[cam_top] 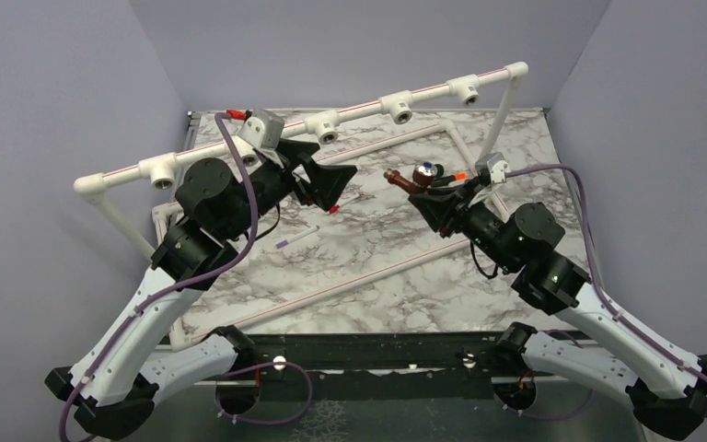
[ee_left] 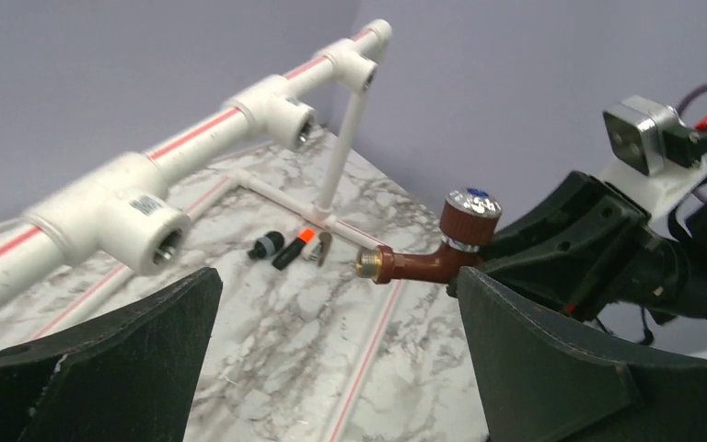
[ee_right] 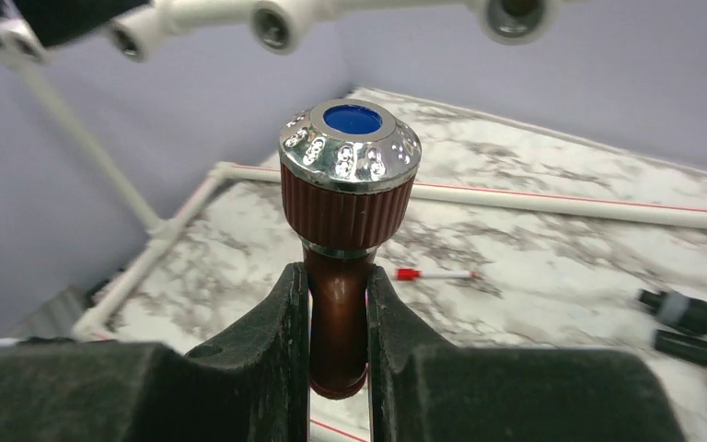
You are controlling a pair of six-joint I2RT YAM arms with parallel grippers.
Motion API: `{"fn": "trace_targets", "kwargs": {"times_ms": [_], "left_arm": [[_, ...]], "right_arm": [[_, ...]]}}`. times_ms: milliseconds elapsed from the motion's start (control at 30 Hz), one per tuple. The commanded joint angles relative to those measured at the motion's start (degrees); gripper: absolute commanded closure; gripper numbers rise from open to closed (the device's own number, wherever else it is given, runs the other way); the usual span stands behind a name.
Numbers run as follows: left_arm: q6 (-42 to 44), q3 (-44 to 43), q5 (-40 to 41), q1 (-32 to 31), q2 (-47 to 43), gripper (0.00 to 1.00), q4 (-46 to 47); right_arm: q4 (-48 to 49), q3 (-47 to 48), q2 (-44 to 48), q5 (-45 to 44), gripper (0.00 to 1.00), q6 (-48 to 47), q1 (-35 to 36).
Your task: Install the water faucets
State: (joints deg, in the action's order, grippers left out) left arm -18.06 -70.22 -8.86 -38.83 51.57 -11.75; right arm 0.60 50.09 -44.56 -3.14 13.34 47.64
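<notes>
Found right gripper [ee_right: 338,318] clamped tight on the faucet [ee_right: 348,170], pads [ee_right: 272,354] pinching the smooth copper-brown neck just below the ribbed knob with its silvery, blue-centred cap. Saw faucet carried in the air above the marble table [cam_top: 368,258], knob up, brass-coloured threaded end pointing toward the left gripper [ee_left: 336,313]. Found left gripper wide open, holding nothing, hanging near the white pipe [ee_left: 202,129] and its tee fittings [ee_left: 138,226], apart from the faucet. Spotted no faucet seated in any tee socket within view. Judged the part rigid metal, small but dense for its size, not fragile; expected no flex under clamp. Rated the polished neck slippery and round, so likely to spin in the pads under threading torque. Preferred a hold on the ribbed knob collar or across the elbow bend for rotation, keeping threaded end fully clear. Flagged thread start as the touchy bit: needed square alignment with the socket to avoid cross-threading soft plastic.
</notes>
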Motion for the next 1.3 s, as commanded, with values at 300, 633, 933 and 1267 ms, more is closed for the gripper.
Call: {"fn": "trace_targets", "kwargs": {"times_ms": [300,633,933,1267], "left_arm": [[16.2,-12.3,28.8,-0.1,10.2,0.01,-1.1],[19.9,-13.9,40.1,1.0,17.5,0.01,0.7],[16.0,-12.4,37.7,8.0,20.3,0.01,0.8],[19.3,-6.8,41.3,7.6,20.2,0.01,4.6]], "right_arm": [[-3.1,3.5,-3.6,-26.6,0.99,-27.1,-0.1],[2.3,4.7,-7.3,-31.4,0.99,-41.4,-3.2],[2.1,5.3,-7.1,-15.6,0.99,-35.7,-18.6],[9.7,1.3,-6.5,10.8,0.99,-20.7,-37.8]]}}
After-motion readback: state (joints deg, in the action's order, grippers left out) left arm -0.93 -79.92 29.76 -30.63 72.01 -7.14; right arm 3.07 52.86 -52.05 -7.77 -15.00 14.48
